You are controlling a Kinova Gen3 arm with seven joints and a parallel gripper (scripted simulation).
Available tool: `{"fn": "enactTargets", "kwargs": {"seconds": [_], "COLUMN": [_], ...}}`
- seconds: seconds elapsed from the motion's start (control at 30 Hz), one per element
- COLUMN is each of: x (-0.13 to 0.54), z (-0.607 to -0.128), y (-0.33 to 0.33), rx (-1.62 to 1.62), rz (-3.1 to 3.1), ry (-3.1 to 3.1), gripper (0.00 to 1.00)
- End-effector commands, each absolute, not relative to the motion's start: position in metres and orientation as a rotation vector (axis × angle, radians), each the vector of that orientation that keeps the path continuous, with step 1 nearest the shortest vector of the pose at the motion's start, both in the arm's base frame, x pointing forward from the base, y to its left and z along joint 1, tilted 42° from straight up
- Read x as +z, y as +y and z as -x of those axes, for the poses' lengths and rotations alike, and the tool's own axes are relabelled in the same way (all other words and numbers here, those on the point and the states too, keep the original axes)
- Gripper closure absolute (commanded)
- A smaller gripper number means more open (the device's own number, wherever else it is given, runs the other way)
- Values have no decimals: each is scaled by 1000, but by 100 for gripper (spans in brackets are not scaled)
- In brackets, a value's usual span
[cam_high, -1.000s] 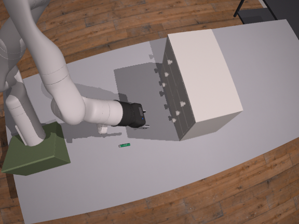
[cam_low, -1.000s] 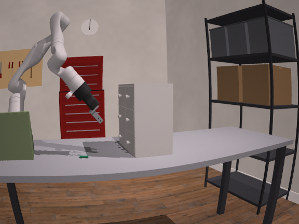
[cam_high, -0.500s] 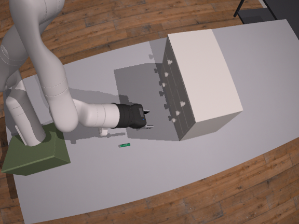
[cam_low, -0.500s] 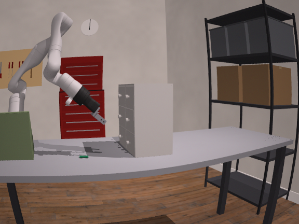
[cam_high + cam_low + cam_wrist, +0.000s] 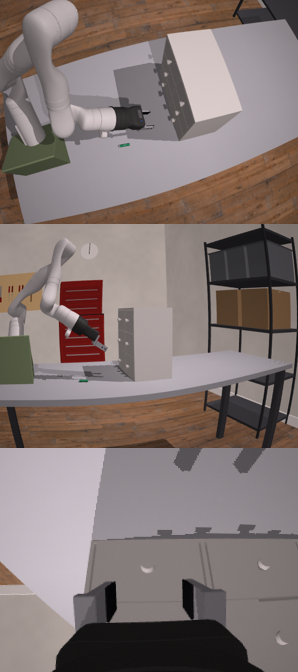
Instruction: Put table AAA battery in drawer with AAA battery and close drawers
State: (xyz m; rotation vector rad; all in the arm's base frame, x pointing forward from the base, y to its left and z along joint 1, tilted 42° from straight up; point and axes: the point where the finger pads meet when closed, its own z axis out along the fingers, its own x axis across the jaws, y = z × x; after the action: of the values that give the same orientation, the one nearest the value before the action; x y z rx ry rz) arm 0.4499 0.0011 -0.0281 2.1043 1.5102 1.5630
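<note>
Two fingers nearest in wrist view, lower centre of frame, spread wide w/ nothing between; black wrist housing below them. Beyond, chest front w/ drawer seams and pale knobs, seen at a slant.

Top view, going outward from lower left: green pedestal [image 5: 15,162] at table's lower-left corner, carrying white arm [image 5: 58,91]. Gripper [image 5: 148,120] centre frame, pointing right toward chest, jaws fully apart, holding nothing, apart from drawer fronts. AAA battery [image 5: 124,145] below gripper in frame, green, lying flat on grey table [image 5: 129,186], well apart from chest and clear of fingers. Chest [image 5: 204,75] right of centre, pale top, drawer face turned left toward gripper, two columns of knobs; all drawers look pushed in. Which drawer holds the other battery: can't tell.

Exterior view: gripper [image 5: 102,346] left of centre, tilted down-right, hanging above table, level approx. w/ middle row of knobs. Battery [image 5: 83,380] small green speck on table below it. Chest [image 5: 152,343] centre, upright. Behind, red tool cabinet [image 5: 81,302] against wall, round clock [image 5: 89,251] upper left, tan pegboard [image 5: 15,291] at far left edge. Right side, black shelf rack [image 5: 207,302] w/ grey bins and brown boxes.
</note>
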Motion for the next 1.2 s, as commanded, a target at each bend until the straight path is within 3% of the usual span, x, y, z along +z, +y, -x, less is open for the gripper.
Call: {"fn": "enactTargets", "kwargs": {"seconds": [0.0, 0.8, 0.83, 1.17], "x": [-35, -39, -39, -39], "z": [-446, -448, -448, -448], "y": [6, 10, 10, 10], "rx": [1570, 1591, 1591, 1591], "rz": [-2120, -2093, -2093, -2093], "ry": [1492, 1435, 1435, 1435], "gripper": [0, 0, 33, 33]}}
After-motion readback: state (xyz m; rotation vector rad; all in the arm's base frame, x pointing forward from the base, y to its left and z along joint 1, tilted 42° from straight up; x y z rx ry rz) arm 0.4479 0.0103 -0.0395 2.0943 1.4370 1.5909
